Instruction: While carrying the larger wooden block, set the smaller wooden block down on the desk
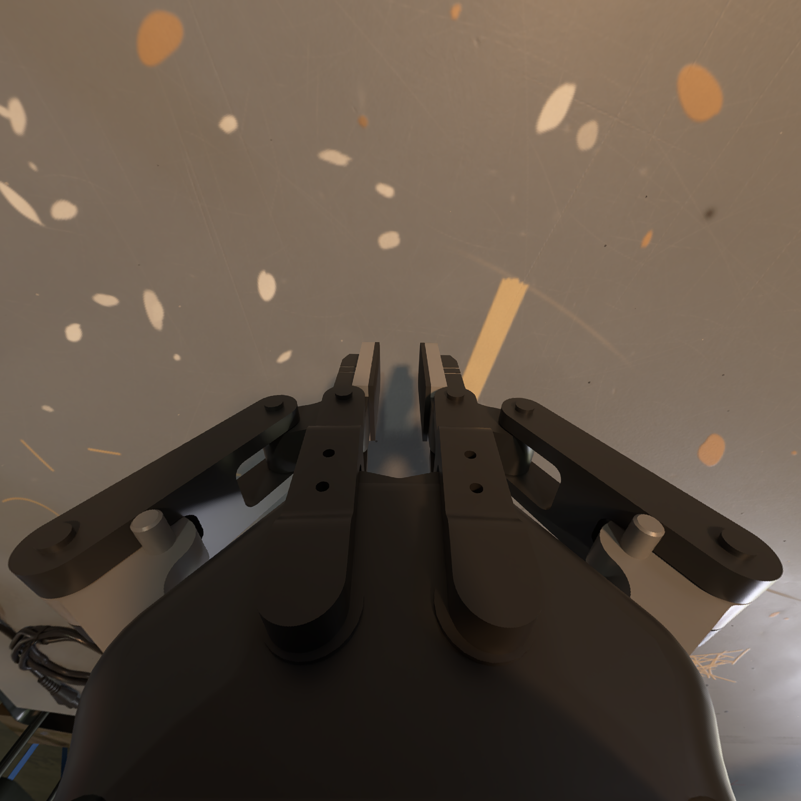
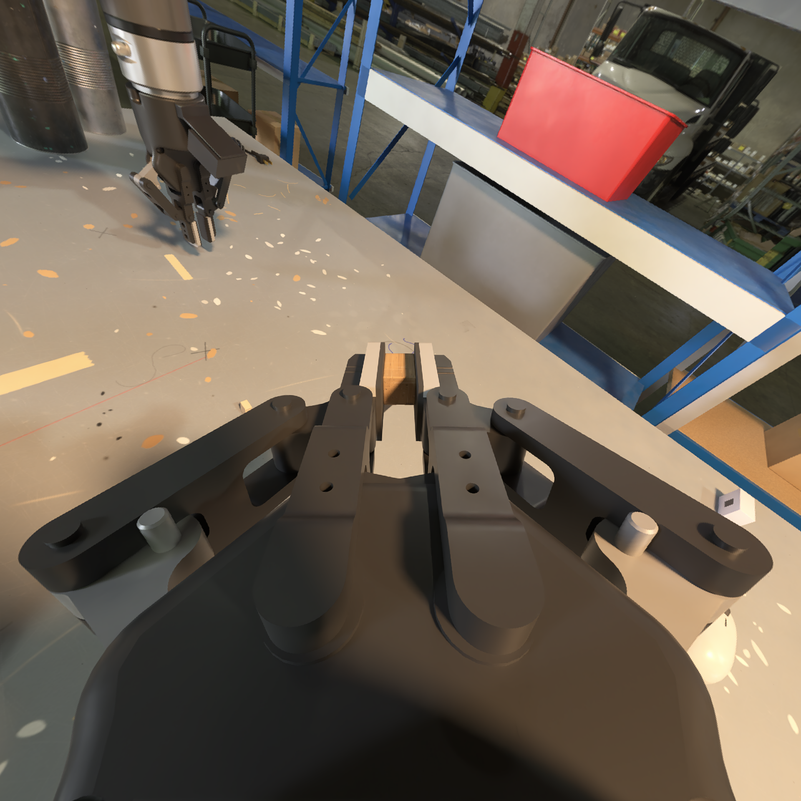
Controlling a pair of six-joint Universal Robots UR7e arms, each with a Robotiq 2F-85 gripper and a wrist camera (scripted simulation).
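Wooden block [image 2: 398,378]: we clamp it in right gripper [image 2: 398,368], above desk [image 2: 130,433].
Left gripper [image 1: 398,368]: we see narrow gap, nothing held.
Progress: which block, unclear.

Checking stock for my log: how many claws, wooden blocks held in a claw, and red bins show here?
Claws: 2 (left claw, right claw)
Held wooden block: 1
Red bin: 1
Total: 4

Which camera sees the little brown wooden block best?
The right wrist view: the brown wooden block sits pinched between the right gripper's pale pads, lit and close. The left wrist view shows no block, only the left gripper above the speckled grey desk.
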